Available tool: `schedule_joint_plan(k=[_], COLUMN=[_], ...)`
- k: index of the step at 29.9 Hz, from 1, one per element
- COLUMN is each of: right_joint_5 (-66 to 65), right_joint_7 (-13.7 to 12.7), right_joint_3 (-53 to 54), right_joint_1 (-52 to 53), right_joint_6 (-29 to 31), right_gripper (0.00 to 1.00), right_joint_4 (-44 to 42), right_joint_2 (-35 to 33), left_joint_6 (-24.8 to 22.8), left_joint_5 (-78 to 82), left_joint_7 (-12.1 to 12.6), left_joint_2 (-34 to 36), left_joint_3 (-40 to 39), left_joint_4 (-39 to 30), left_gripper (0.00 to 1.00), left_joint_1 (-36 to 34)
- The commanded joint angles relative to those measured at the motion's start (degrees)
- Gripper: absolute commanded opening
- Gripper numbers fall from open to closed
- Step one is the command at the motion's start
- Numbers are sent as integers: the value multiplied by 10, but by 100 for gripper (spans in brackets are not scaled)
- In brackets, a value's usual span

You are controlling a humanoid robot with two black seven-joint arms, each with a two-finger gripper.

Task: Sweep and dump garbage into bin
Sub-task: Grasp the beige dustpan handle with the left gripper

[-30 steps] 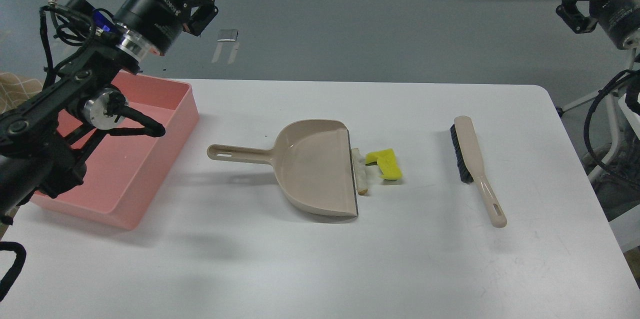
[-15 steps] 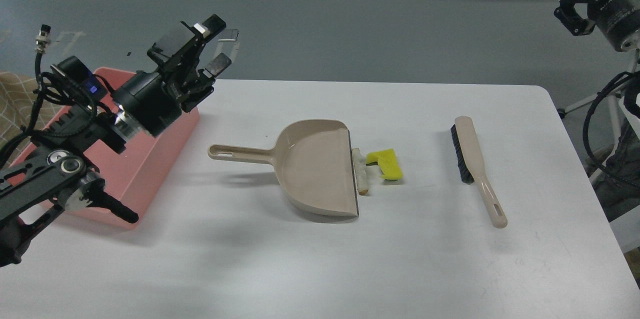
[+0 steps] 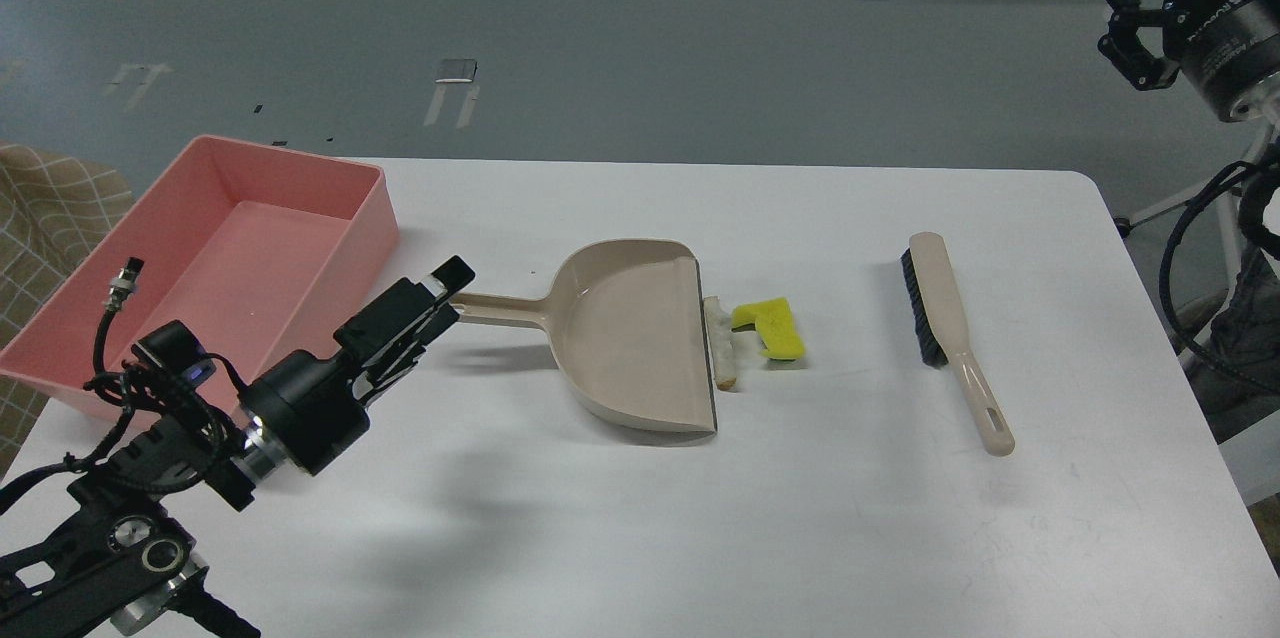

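The garbage lies mid-table: a whitish bread-like wedge [image 3: 719, 354] rests against the lip of the beige dustpan [image 3: 630, 338], and a yellow L-shaped sponge piece [image 3: 770, 326] sits just right of it. The pink bin [image 3: 130, 248] stands at the table's left edge and holds nothing that shows. My left gripper [image 3: 442, 298] is well above the table, open, in line with the end of the dustpan's handle and hiding that end. My right gripper [image 3: 1125, 23] is open and empty, high at the far right, off the table.
A beige brush with black bristles [image 3: 950, 328] lies on the right part of the white table [image 3: 850, 538], handle toward me. A patterned cloth [image 3: 50, 208] shows beyond the table's left edge. Cables hang by the right arm.
My left arm has swung down from above the bin but is still well above the table, its gripper now hiding the dustpan handle's end. The right gripper has barely moved. The garbage, dustpan and brush have not moved.
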Motion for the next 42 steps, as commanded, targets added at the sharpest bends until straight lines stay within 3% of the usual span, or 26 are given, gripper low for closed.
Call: schedule_joint_plan(k=[1, 10, 36, 42], right_joint_5=[0, 0, 0, 0], right_joint_7=[0, 0, 0, 0], right_joint_3=[0, 0, 0, 0], right_joint_1=[-2, -4, -4, -4], right_joint_6=[0, 0, 0, 0], right_gripper=[100, 100, 100, 100], right_joint_4=[0, 0, -1, -1], right_joint_2=[1, -1, 1, 1], left_joint_6=[12, 17, 52, 52], left_joint_5=[27, 38, 34, 34], left_joint_7=[0, 0, 4, 5], left_joint_2=[-26, -104, -230, -237], left_joint_3=[6, 4, 7, 8], left_joint_4=[10, 152, 319, 333], left_gripper=[98, 98, 98, 93], left_joint_1=[13, -7, -93, -107])
